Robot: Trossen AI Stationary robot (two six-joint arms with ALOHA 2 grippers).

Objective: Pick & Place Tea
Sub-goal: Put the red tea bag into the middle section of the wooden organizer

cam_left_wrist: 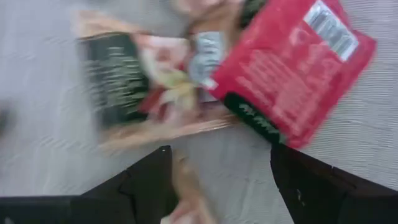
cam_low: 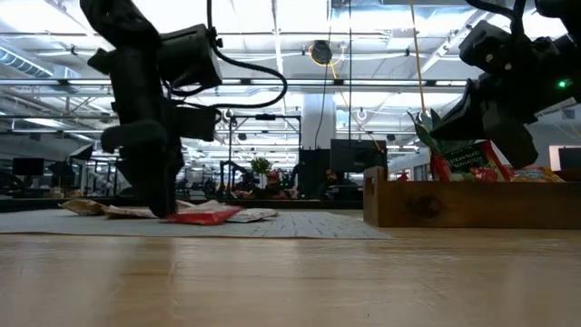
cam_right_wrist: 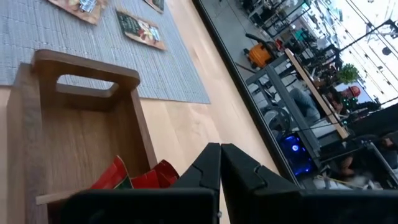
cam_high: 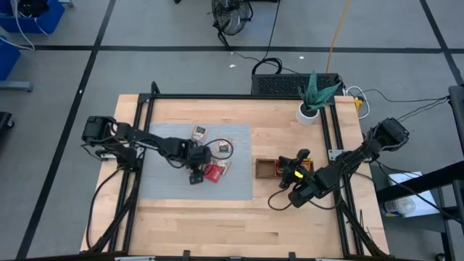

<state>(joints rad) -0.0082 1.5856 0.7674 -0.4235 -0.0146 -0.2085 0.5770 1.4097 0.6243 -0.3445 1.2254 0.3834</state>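
Observation:
Several tea sachets lie flat on the grey mat (cam_high: 167,181): one (cam_high: 199,133) at its far side, one (cam_high: 225,148) nearer the middle, and a red one (cam_high: 214,172). My left gripper (cam_high: 196,176) points down over the mat beside the red sachet (cam_left_wrist: 292,68). It is open (cam_left_wrist: 217,180), with a dark green sachet (cam_left_wrist: 121,81) just ahead of its fingers. In the low view its tips (cam_low: 168,211) are down at mat level. My right gripper (cam_right_wrist: 219,168) is shut and empty above the wooden tray (cam_high: 264,168), which holds red sachets (cam_right_wrist: 134,177).
The tray (cam_low: 472,204) stands on bare wood to the right of the mat, with sachets (cam_low: 467,162) sticking up out of it. A potted plant (cam_high: 310,109) and a black box (cam_high: 286,83) sit at the far right. Black frame rails (cam_high: 138,145) run along both table sides.

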